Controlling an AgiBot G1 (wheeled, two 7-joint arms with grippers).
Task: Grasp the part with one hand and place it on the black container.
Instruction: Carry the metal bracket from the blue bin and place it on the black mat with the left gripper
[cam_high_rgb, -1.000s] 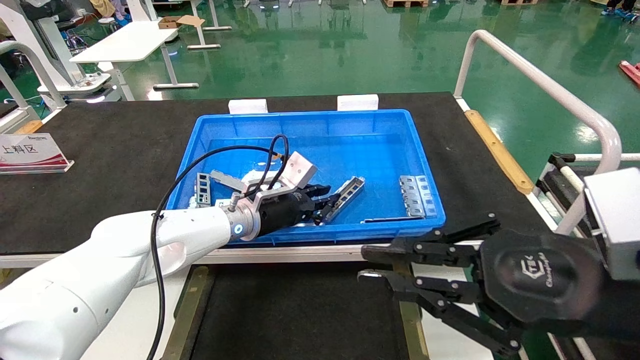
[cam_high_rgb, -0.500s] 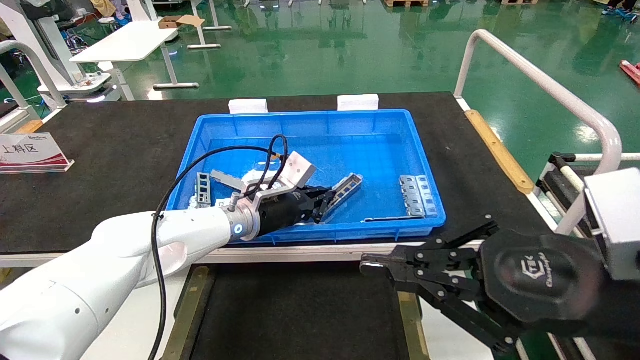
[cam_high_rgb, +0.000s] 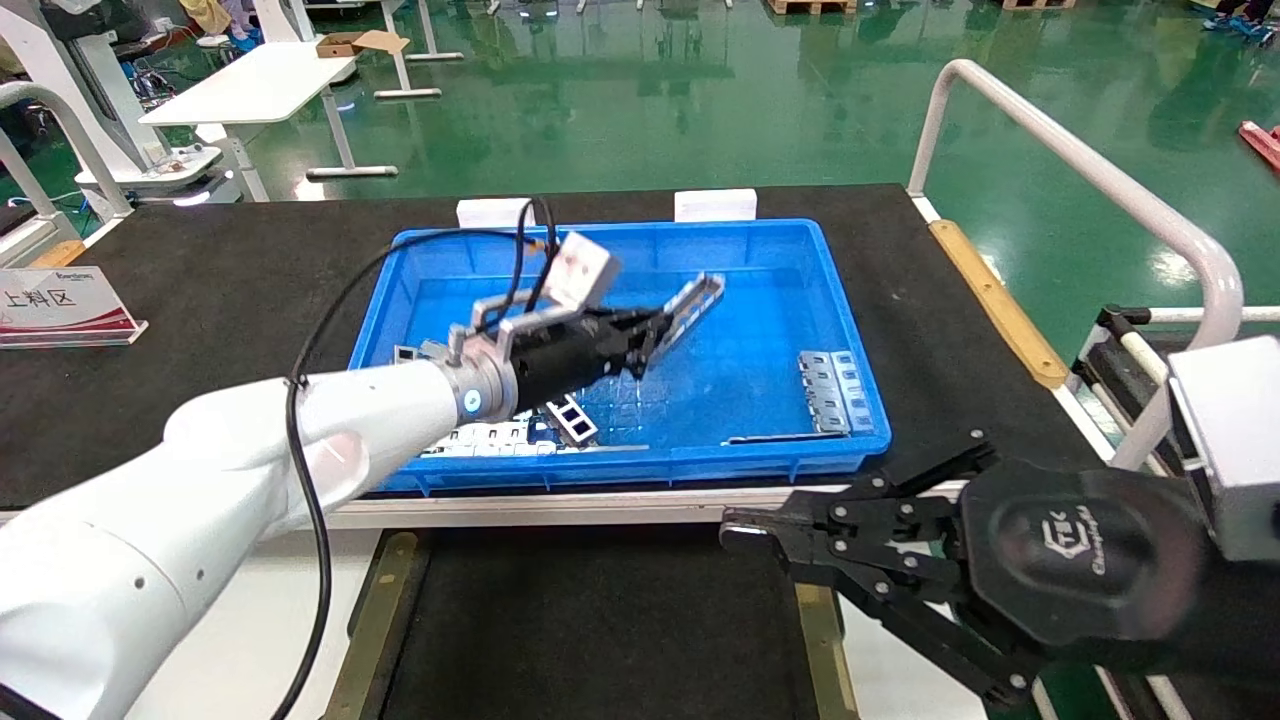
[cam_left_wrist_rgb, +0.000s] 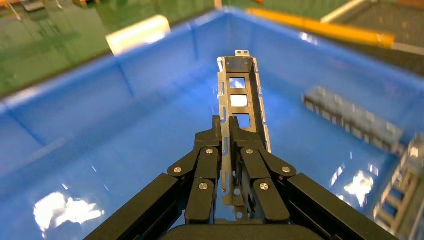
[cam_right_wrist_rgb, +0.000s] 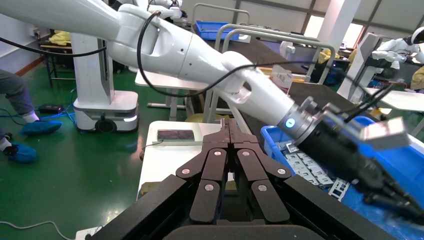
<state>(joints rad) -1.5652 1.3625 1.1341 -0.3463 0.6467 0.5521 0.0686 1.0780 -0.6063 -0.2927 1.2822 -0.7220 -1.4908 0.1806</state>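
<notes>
The part (cam_high_rgb: 688, 307) is now riding in the air above the blue bin (cam_high_rgb: 770, 250), tilted with its free end pointing up toward the bin's far wall; half a second ago it was down low, close to the bin floor nearer the front rim. The left gripper (cam_high_rgb: 655, 330) is clamping it at its lower end, jaws closed tight on the strip, and the left wrist view is showing the channel (cam_left_wrist_rgb: 239, 100) sticking straight out between the fingers (cam_left_wrist_rgb: 207, 150) with its rectangular cutouts open to the blue behind. The whole left arm has risen and swung toward the bin's middle, uncovering a cluster of loose metal pieces (cam_high_rgb: 520, 435) lying near the bin's front left corner. A slotted metal plate (cam_high_rgb: 830, 390) is lying flat at the bin's right side, unmoved. The black container (cam_high_rgb: 600, 620) is sitting in front of the bin, below the worktop edge, with nothing of the part on it. The right gripper (cam_high_rgb: 735, 535) is hanging over the container's right strip, jaws pressed together, having just closed.
</notes>
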